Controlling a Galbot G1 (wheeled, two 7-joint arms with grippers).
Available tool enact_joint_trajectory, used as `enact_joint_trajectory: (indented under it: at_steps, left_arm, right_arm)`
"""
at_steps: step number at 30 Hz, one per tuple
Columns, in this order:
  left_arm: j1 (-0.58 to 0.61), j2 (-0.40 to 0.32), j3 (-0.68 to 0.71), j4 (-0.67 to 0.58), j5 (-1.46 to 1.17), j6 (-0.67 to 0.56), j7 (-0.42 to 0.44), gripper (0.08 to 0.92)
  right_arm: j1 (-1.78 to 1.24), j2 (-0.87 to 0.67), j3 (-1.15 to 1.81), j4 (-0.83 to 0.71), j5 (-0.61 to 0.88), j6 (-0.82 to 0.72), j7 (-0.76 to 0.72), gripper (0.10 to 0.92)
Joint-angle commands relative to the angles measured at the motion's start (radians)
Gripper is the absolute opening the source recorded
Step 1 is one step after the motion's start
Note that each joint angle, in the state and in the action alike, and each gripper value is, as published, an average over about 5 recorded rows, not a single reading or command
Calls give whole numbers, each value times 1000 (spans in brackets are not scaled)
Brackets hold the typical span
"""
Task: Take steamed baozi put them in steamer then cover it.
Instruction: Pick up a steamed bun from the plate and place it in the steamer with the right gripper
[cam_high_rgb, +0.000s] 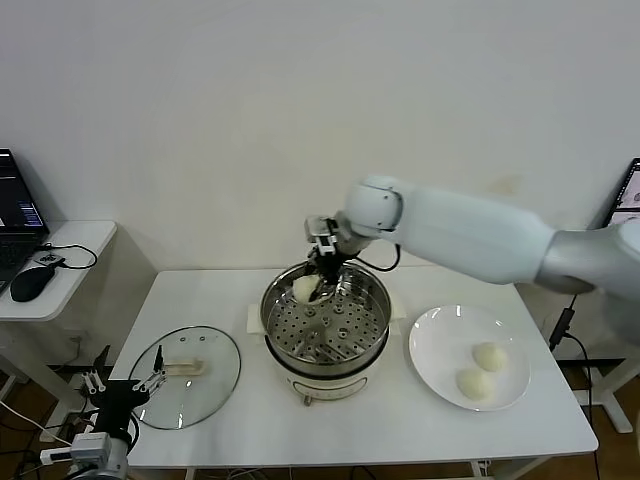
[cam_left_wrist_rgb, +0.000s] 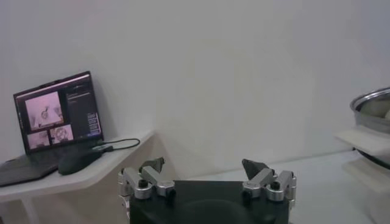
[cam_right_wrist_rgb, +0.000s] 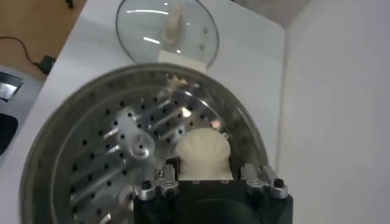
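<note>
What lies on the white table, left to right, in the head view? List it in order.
glass lid → steamer, where the right gripper is at a baozi → white plate with two baozi.

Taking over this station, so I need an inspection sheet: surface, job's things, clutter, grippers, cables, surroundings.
Surface: white table.
Job's things: steamer at table centre, uncovered; one baozi over its perforated tray at the far-left side; two baozi on the white plate right of it; glass lid lying flat to the left.
Clutter: nothing seen.
Grippers: right gripper inside the steamer at the baozi, whether open or shut on it cannot be told; left gripper open, empty, parked low off the table's left edge.
Cables: one on the right arm's wrist; mouse cable on side desk.
Surroundings: side desk with laptop and mouse; white wall.
</note>
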Motion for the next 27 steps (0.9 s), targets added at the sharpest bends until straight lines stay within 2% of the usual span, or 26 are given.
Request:
enact_joint_trajectory:
  at_steps: [1, 14, 17, 23, 27]
  left_arm:
    - [-2, -1, 8, 8, 2, -1, 1, 823]
    - [-2, 1, 4, 7, -3, -1, 2, 823]
    - [-3, 1, 8, 8, -2, 0, 2, 823]
    - [-9, 4, 16, 0, -1, 3, 3, 823]
    - [-13, 9, 16, -4, -2, 6, 4, 823]
  right_arm:
    - [-63, 128, -6, -117, -19, -5, 6, 550]
    - [-90, 143, -24, -154, -62, -3, -5, 557]
    - [-80, 132, -23, -142, -62, 1, -12, 606]
    - [7, 60, -21, -76, -64, 21, -58, 772]
    - [99, -54, -29, 27, -51, 38, -113, 817]
